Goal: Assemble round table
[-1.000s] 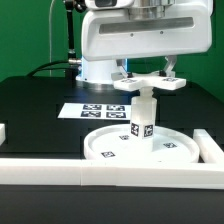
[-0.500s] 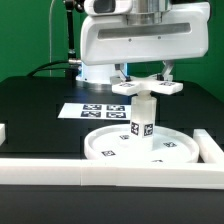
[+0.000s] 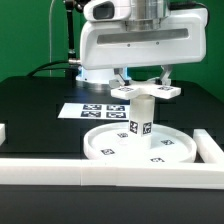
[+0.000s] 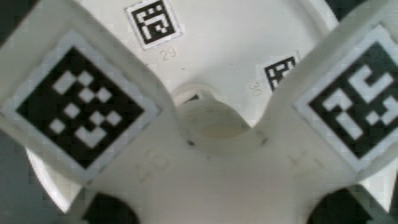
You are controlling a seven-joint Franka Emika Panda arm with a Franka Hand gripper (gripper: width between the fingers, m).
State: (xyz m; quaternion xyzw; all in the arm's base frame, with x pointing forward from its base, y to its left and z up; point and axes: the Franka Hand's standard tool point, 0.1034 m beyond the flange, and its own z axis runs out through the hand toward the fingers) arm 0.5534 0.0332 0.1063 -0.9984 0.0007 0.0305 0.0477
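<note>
With jaws clenched on the cross-shaped piece [image 3: 146, 91] between them, the gripper [image 3: 145, 78] sits lower than a second ago, bringing that piece seemingly onto the leg [image 3: 141, 120] standing beneath the jaws on the round disc [image 3: 176, 150], so joining likely begins.

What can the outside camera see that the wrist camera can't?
Only the exterior view shows the side of the leg standing on the disc, the marker board and the rails. Only the wrist view shows the top of the cross from above, big and close. Both show the cross and the disc under it.
</note>
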